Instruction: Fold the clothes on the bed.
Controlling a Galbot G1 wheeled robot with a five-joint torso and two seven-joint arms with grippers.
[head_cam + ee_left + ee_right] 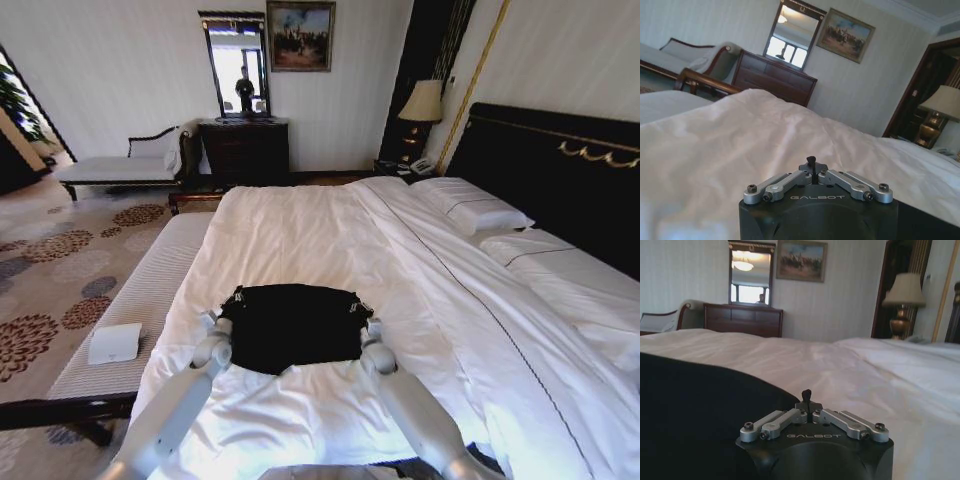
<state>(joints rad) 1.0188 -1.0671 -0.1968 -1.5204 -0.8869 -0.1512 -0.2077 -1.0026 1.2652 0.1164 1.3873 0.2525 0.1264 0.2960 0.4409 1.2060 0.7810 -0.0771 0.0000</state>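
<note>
At the long side of the bed (300, 215), both arms reach forward from the lower edge of the head view, angled slightly inward, their wrists moving just above the white duvet at either side of the black T-shirt (292, 325). The T-shirt lies flat as a dark, roughly rectangular shape on the near part of the duvet, toward the bed's left end.

Left of the T-shirt, the left gripper (233, 300) sits at the shirt's far left corner, low over the bedding. In the left wrist view its linkage bars (817, 186) slope in toward the middle, which suggests the fingers are drawn together, but I cannot tell whether they pinch fabric. White duvet rises just ahead of it.

Right of the T-shirt, the right gripper (357, 304) mirrors it at the shirt's far right corner. In the right wrist view its linkage also folds inward and the black cloth (700, 410) lies right beside the gripper body; again I cannot tell whether it is clamped on the cloth.

Beyond the T-shirt the duvet runs smooth and open toward the far edge of the bed. Left of the bed stands a pale striped bench (130, 310) with a small white box (115, 342) on it. Right of the T-shirt a wide stretch of sheet reaches the pillows (470, 205) and dark headboard (560, 170).
</note>
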